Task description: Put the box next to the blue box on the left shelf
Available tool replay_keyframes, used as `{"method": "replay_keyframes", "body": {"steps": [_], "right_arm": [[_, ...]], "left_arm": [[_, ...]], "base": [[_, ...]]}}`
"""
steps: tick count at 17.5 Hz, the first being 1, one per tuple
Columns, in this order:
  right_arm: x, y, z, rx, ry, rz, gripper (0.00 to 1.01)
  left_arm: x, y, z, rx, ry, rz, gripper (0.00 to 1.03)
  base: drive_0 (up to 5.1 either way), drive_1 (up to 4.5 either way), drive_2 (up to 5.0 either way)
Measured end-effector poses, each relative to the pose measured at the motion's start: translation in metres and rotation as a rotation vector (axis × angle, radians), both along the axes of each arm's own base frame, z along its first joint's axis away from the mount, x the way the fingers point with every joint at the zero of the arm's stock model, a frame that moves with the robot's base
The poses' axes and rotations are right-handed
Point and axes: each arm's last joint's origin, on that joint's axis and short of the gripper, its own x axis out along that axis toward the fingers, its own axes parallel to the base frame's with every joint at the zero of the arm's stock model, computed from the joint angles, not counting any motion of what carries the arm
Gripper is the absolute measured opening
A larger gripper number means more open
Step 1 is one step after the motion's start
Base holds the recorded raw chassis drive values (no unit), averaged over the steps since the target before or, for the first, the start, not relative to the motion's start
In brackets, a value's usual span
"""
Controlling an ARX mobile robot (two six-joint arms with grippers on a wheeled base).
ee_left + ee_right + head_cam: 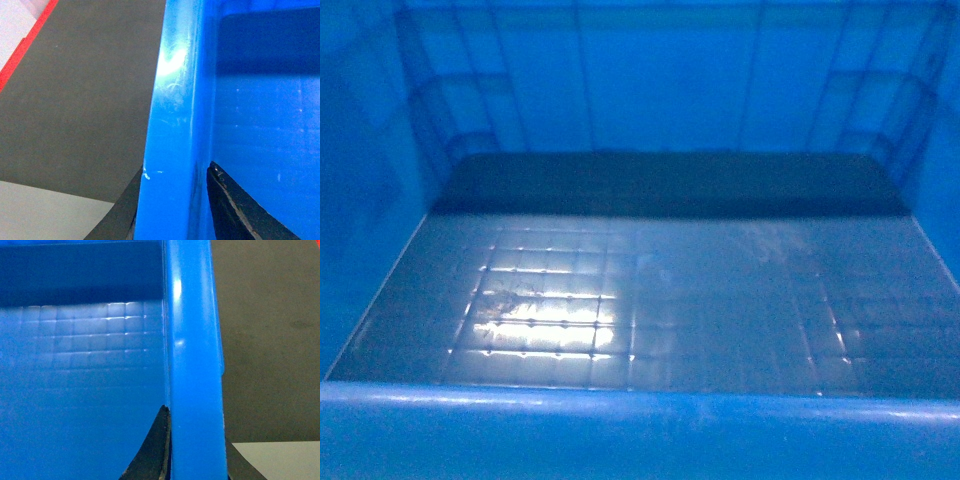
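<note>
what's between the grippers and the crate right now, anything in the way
Nothing visible: the left gripper and the right gripper each straddle a side rim of the box. The shelf is out of view.

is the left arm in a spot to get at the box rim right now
Yes, it looks so: the left gripper already straddles the box rim, one finger inside the wall and one outside, nothing between.

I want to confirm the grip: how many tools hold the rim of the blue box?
2. The left tool clamps the left rim of the box; the right tool clamps its right rim. Neither shows in the head view.
</note>
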Motion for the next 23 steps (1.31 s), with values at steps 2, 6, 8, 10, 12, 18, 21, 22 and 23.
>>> {"method": "replay_keyframes", "body": {"steps": [2, 6, 8, 10, 12, 18, 21, 22, 23], "right_arm": [[0.0000, 0.0001, 0.0000, 0.000, 0.000, 0.001, 0.09], [0.0000, 0.0001, 0.0000, 0.000, 0.000, 0.001, 0.09], [0.0000, 0.0001, 0.0000, 0.000, 0.001, 0.001, 0.09], [0.0000, 0.0001, 0.0000, 0.000, 0.000, 0.001, 0.09], [-0.0001, 0.0000, 0.0000, -0.001, 0.001, 0.000, 0.09], [-0.0001, 0.0000, -0.0001, -0.001, 0.001, 0.000, 0.09], [-0.0001, 0.0000, -0.0001, -0.001, 0.001, 0.000, 0.09], [-0.0001, 0.0000, -0.0001, -0.001, 0.001, 0.000, 0.09], [-0.0001, 0.0000, -0.0001, -0.001, 0.001, 0.000, 0.09]], "left_arm": [[0.0000, 0.0001, 0.0001, 0.002, 0.000, 0.000, 0.31], [0.0000, 0.0001, 0.0001, 0.002, 0.000, 0.000, 0.31], [0.0000, 0.0001, 0.0001, 0.002, -0.001, 0.000, 0.31], [0.0000, 0.0000, 0.0001, 0.002, -0.001, 0.000, 0.31], [0.0002, -0.0001, 0.0001, 0.001, -0.002, -0.001, 0.31], [0.0001, -0.0001, -0.0001, 0.003, 0.000, 0.000, 0.31], [0.0001, -0.0001, -0.0001, 0.003, 0.000, 0.000, 0.31], [0.0001, -0.0001, -0.0001, 0.003, 0.000, 0.000, 0.31], [0.0001, -0.0001, -0.0001, 0.003, 0.000, 0.000, 0.31]], "base": [[0.0, 0.00, 0.0], [0.0, 0.00, 0.0], [0.0, 0.00, 0.0], [0.0, 0.00, 0.0], [0.0, 0.00, 0.0], [-1.6, -1.62, -1.6], [-1.6, -1.61, -1.6], [-1.7, -1.67, -1.7], [-1.7, -1.67, -1.7]]}}
